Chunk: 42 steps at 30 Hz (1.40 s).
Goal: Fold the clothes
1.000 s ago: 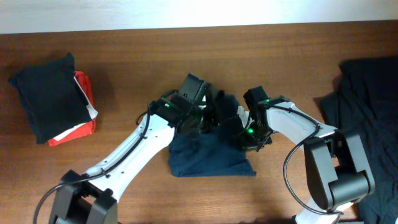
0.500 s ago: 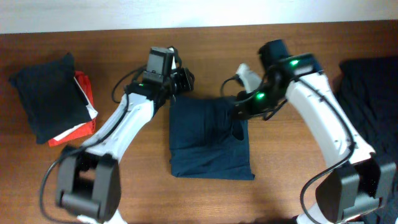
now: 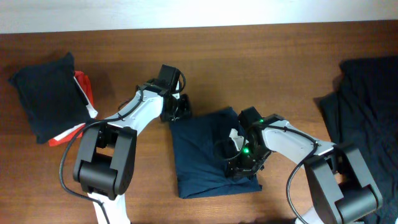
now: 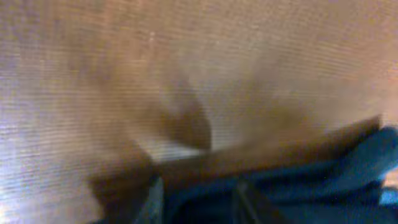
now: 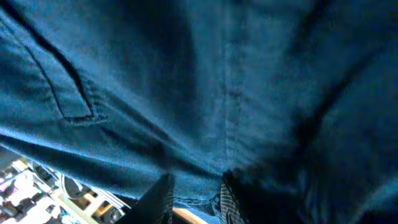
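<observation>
The folded navy shorts [image 3: 208, 155] lie flat at the table's middle. In the overhead view my left gripper [image 3: 181, 110] is at their far left corner. The left wrist view is badly blurred; blue fabric [image 4: 311, 180] lies between the fingers of my left gripper [image 4: 200, 202], and its grip is unclear. My right gripper [image 3: 239, 165] is low on the shorts' near right part. In the right wrist view its fingers [image 5: 196, 199] are opening at the hem, with a pocket seam on the fabric [image 5: 186, 81].
A heap of unfolded dark clothes [image 3: 367, 112] covers the right edge of the wooden table [image 3: 280, 68]. A folded dark garment [image 3: 46, 96] sits on a red item [image 3: 85, 87] at the far left.
Both grippers spread the shorts out at the far side, then my right gripper came down onto their near right part. The shorts slid a little toward the front. My left gripper followed the far left corner.
</observation>
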### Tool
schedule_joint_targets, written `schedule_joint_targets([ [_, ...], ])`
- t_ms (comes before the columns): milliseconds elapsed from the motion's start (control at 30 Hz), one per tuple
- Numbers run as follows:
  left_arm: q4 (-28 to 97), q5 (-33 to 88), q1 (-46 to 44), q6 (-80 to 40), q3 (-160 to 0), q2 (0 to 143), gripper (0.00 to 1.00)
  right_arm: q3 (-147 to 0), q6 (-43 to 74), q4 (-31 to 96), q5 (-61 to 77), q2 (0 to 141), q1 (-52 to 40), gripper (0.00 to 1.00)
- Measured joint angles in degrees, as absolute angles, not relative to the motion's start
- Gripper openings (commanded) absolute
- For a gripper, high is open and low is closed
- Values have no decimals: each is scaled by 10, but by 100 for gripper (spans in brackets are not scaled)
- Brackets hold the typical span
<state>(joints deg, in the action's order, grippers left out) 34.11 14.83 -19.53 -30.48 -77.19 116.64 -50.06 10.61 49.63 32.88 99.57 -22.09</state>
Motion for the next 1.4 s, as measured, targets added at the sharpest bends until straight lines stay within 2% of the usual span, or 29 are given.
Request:
schedule_joint_targets([
  [100,450,165,-197,-302,-776,1166,24,-502,175,491,291,984,-223,56],
  [167,515,172,-204,-298,-778,1166,22,-510,212,489,265,982,-210,56],
  [267,630,182,-209,-290,-776,1167,14,-556,229,463,196,994,-141,56],
  [367,691,234,-210,-251,-776,1167,15,-654,200,481,141,1007,-96,54],
  [400,691,253,-210,-237,-776,1167,18,-695,188,525,134,1008,-96,48],
  [433,686,266,-209,-225,-777,1167,25,-728,180,552,131,1008,-96,48],
  [467,685,272,-208,-216,-782,1167,58,-770,168,618,126,1010,-96,48],
  [500,671,279,-200,-206,-802,1166,75,-784,163,633,125,1009,-96,48],
  [533,648,284,-194,-197,-815,1162,86,-803,161,662,122,1010,-96,48],
  [633,593,301,-185,-183,-849,1144,93,-839,157,694,118,1010,-96,49],
  [867,475,305,-228,-175,-772,1142,94,-842,152,709,118,1009,-96,49],
  [933,447,310,-243,-175,-735,1142,89,-842,150,709,118,1009,-96,49],
  [1033,396,317,-276,-174,-718,1137,49,-842,150,715,118,1009,-96,49],
  [1133,373,314,-317,-172,-706,1138,0,-842,147,730,118,1009,-96,49],
  [1267,369,300,-326,-171,-706,1138,1,-842,144,744,96,1009,-95,49],
  [1400,457,207,-252,-169,-731,1114,0,-842,141,764,82,1009,-48,50],
])
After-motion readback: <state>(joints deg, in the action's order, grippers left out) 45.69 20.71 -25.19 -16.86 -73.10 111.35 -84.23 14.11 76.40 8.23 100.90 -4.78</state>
